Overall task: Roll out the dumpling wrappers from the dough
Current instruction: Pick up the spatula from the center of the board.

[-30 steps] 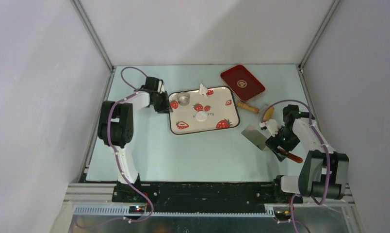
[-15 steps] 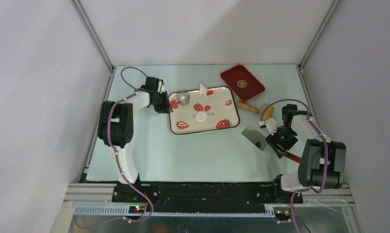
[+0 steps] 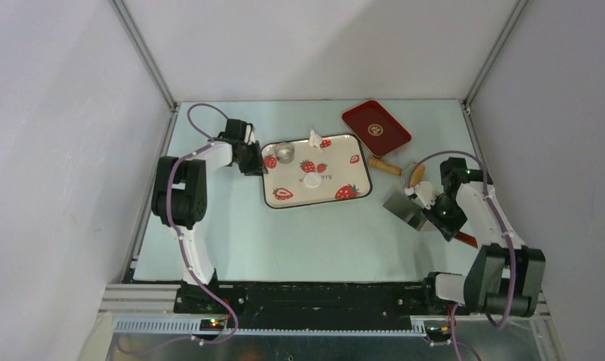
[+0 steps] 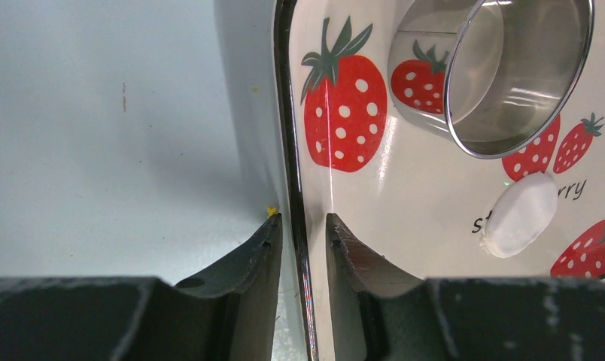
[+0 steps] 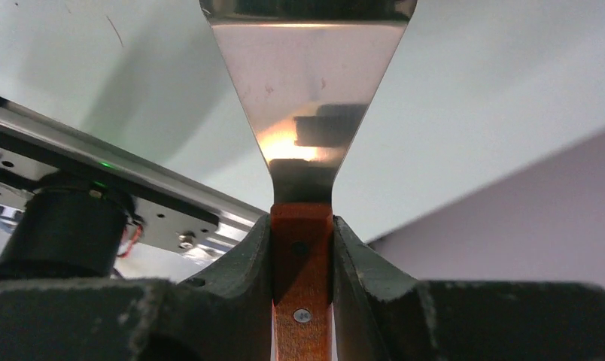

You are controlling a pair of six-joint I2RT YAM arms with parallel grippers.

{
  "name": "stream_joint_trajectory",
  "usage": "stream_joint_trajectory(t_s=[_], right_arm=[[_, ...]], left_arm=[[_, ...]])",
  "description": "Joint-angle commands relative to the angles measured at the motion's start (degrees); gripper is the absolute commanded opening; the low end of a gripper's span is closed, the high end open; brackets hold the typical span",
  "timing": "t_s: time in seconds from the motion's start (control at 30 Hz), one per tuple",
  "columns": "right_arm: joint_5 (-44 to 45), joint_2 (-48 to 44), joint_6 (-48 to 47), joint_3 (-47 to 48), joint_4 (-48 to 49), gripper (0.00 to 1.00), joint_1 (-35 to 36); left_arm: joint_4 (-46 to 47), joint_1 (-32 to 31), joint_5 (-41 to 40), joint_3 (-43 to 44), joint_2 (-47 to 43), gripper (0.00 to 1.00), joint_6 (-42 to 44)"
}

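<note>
My right pincer (image 5: 302,229) is closed tight on the wooden handle (image 5: 302,301) of the spatula (image 3: 403,209), and both jaws press flat on its sides. The hold is near the neck and the wide blade (image 5: 307,75) stands far out in front. So I judge that any push on the blade edge can turn the spatula inside the jaws, or make it slide along them. I cannot tell whether the blade touches the table (image 3: 314,241).

My left pincer (image 4: 302,222) is partly open around the thin rim (image 4: 284,113) of the tray (image 3: 345,174), one jaw outside and one inside. This rim is narrow and shiny. If the jaws slip off it, the tray is free to slide when I press on it.

The dough (image 3: 312,180) lies as one thick white lump in the middle of the tray, well apart from the spatula, and I judge it is not rolled yet. It looks soft, so it can stick to the blade and lift with it. The metal cup (image 3: 284,153) stands near the dough, on the side of the left pincer, and a careless sweep can knock it over. The rolling pin (image 3: 384,165) lies on the table between the spatula and the far right corner of the tray, and my arm can hit it on the way.
</note>
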Motion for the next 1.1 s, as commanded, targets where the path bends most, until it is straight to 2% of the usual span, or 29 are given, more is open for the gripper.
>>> stream_joint_trajectory(t_s=[0.0, 0.2, 0.4, 0.5, 0.67, 0.77, 0.9, 1.07], right_arm=[[6.0, -6.7, -0.2, 9.9, -5.7, 0.0, 5.6], [18.7, -5.1, 0.5, 16.8, -1.2, 0.0, 22.1], [25.1, 7.3, 0.3, 26.0, 2.5, 0.0, 29.3], [24.2, 15.2, 0.2, 31.8, 0.8, 0.0, 30.6], [15.2, 25.7, 0.1, 48.5, -11.2, 0.0, 30.7], [14.4, 31.4, -2.4, 54.9, -15.9, 0.0, 30.8], [15.0, 36.8, -6.2, 59.1, -20.9, 0.0, 30.8], [15.5, 40.4, -10.1, 59.2, -26.5, 0.0, 31.0]], left_arm=[[-2.3, 0.2, -1.6, 0.0, 1.4, 0.34, 0.1], [-2.3, 0.2, -1.5, 0.1, 1.4, 0.34, 0.1], [-2.3, 0.1, -1.7, 0.1, 1.4, 0.34, 0.2], [-2.3, 0.2, -1.8, 0.1, 1.4, 0.34, 0.2], [-2.4, 0.2, -1.6, 0.2, 1.5, 0.35, 0.3], [-2.3, 0.0, -1.5, 0.3, 1.7, 0.35, 0.4], [-2.4, 0.0, -1.6, 0.4, 1.8, 0.34, 0.4], [-2.6, -0.3, -0.8, 1.1, 2.5, 0.32, 0.9]])
